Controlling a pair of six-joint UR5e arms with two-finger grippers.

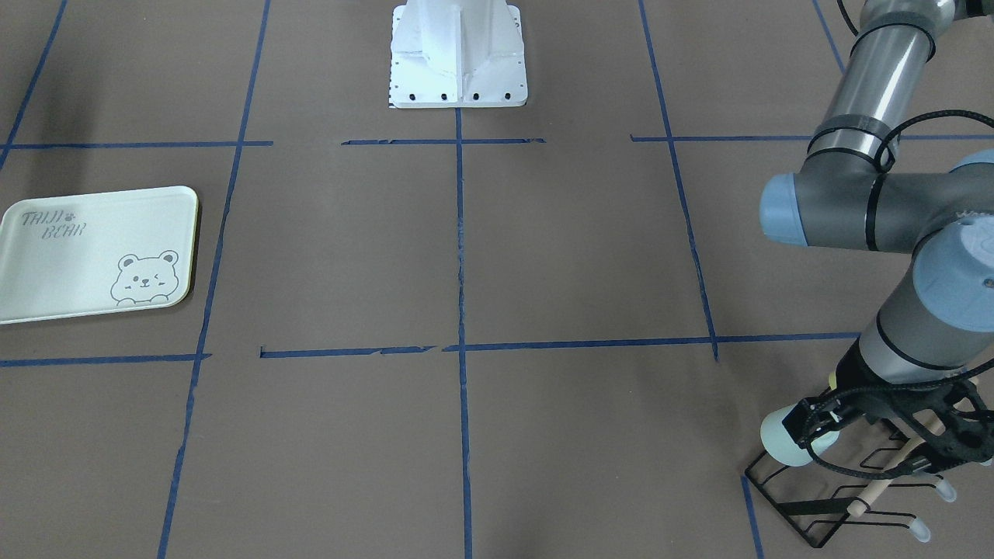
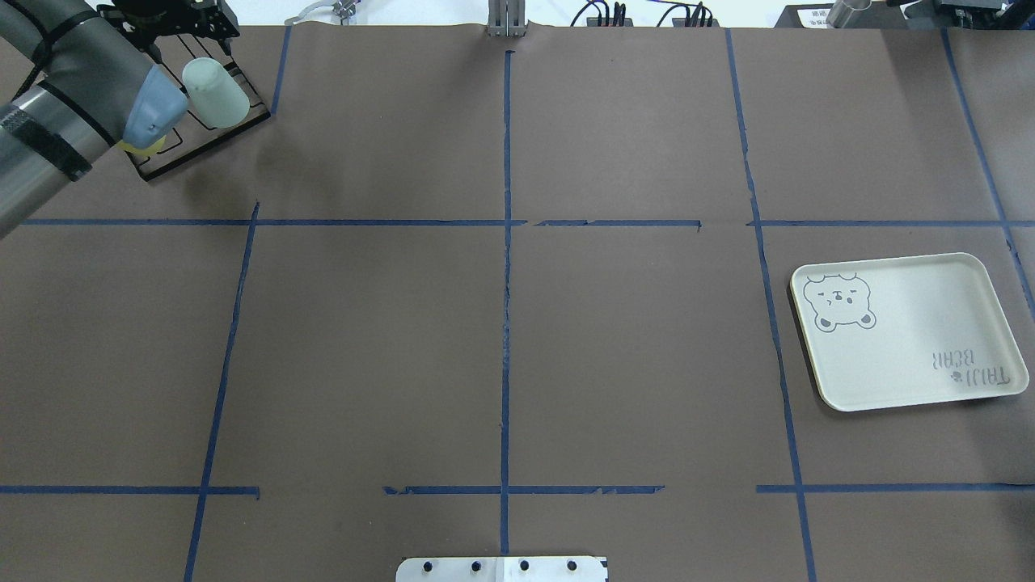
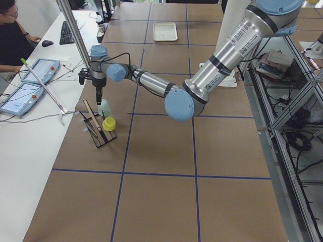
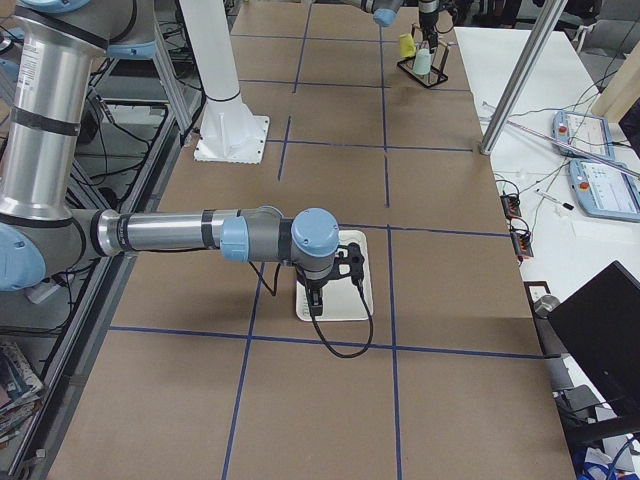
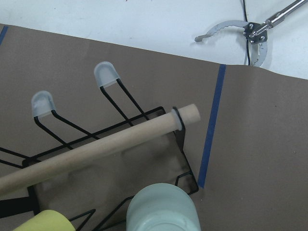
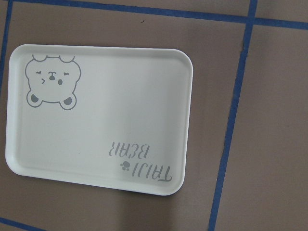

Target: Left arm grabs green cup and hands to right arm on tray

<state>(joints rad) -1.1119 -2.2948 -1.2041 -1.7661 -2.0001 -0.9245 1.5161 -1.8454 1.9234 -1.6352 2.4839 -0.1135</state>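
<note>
The pale green cup sits upside down on a peg of a black wire rack at the far left corner of the table; it also shows in the left wrist view. My left gripper hangs over the rack right beside the cup and looks open, with nothing in it. The tray with the bear drawing lies bare on the right side. My right gripper hovers over the tray; I cannot tell whether it is open or shut.
A yellow cup sits on the same rack, next to a wooden dowel. The white robot base stands at the table's middle edge. An operator sits at a side desk with tablets.
</note>
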